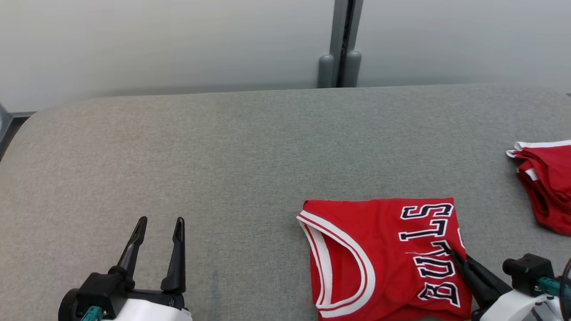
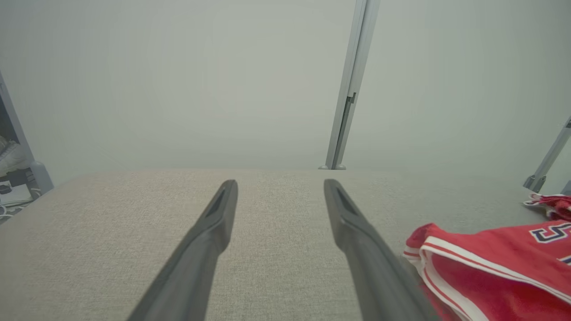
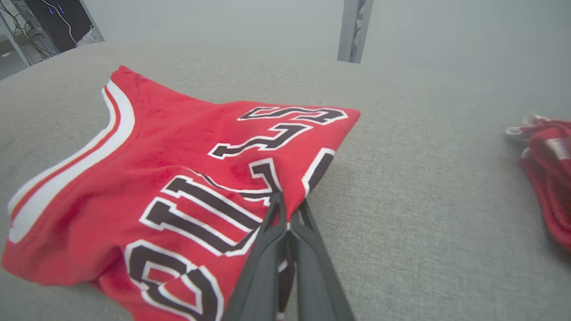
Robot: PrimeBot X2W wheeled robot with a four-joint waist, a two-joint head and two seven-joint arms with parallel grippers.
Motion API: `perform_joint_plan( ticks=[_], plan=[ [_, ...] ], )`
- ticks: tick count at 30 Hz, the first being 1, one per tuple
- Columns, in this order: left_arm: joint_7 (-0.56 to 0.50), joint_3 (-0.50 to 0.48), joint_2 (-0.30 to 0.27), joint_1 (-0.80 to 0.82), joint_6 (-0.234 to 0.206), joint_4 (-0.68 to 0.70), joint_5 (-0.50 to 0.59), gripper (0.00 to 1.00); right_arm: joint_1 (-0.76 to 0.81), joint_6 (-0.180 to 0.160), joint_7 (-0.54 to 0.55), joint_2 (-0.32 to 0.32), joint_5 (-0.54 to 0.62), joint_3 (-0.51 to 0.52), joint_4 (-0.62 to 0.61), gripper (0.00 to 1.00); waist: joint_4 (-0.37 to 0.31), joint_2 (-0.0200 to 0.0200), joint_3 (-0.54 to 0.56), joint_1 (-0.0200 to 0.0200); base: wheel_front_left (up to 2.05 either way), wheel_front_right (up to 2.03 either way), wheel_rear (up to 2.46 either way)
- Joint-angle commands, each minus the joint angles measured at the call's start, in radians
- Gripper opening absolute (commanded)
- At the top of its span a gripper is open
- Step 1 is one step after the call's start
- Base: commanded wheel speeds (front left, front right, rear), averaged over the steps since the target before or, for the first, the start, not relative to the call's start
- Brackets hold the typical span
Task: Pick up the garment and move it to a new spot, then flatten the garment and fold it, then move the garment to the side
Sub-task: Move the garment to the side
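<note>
The garment (image 1: 379, 249), a red jersey with white-and-red trim and dark "BULLS" lettering, lies folded on the grey fabric-covered table (image 1: 223, 147). In the head view it sits at the near edge, right of centre, with its curved trimmed opening facing left and the lettering running along its right side. The right gripper (image 1: 456, 255) reaches in from the lower right and meets the garment's right edge, right beside the letters. In the right wrist view its two dark fingers (image 3: 267, 249) are pressed together with the edge of the red cloth pinched between them, so these jaws are closed on the garment. The left gripper (image 1: 160, 223) sits at the lower left over bare table, well apart from the garment, its jaws spread wide with nothing between them. In the left wrist view the garment's trimmed end lies on the table just to the right of that gripper's right-hand finger, not between the two. A second red garment (image 1: 546, 187) lies bunched at the table's far right, apart from the jersey. A grey post (image 1: 341, 44) stands behind the table's far edge.
</note>
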State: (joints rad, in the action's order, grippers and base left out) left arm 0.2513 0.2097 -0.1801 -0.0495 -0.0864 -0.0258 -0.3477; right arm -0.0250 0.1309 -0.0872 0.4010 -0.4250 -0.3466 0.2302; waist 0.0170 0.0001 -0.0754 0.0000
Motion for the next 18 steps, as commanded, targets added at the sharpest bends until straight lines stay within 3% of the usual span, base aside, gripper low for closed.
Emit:
perform_joint_plan(
  ticks=[1, 8, 18],
  plan=[
    [-0.001, -0.002, -0.008, -0.004, -0.006, 0.006, -0.006, 1.00, 0.011, 0.000, 0.016, 0.022, 0.009, 0.012, -0.019, 0.00, -0.048, -0.0001, 0.023, 0.0000, 0.00, 0.00, 0.00],
    [-0.008, 0.005, -0.009, 0.001, -0.011, 0.014, -0.008, 1.00, 0.000, 0.000, 0.053, 0.052, 0.007, 0.020, -0.060, 0.00, -0.105, -0.0001, 0.023, 0.0000, 0.00, 0.00, 0.00],
    [-0.007, 0.002, -0.016, 0.022, -0.014, 0.026, -0.008, 1.00, -0.047, 0.000, 0.049, 0.068, -0.005, -0.001, -0.056, 0.00, -0.131, -0.0001, -0.009, 0.0000, 0.00, 0.00, 0.00]
  ],
)
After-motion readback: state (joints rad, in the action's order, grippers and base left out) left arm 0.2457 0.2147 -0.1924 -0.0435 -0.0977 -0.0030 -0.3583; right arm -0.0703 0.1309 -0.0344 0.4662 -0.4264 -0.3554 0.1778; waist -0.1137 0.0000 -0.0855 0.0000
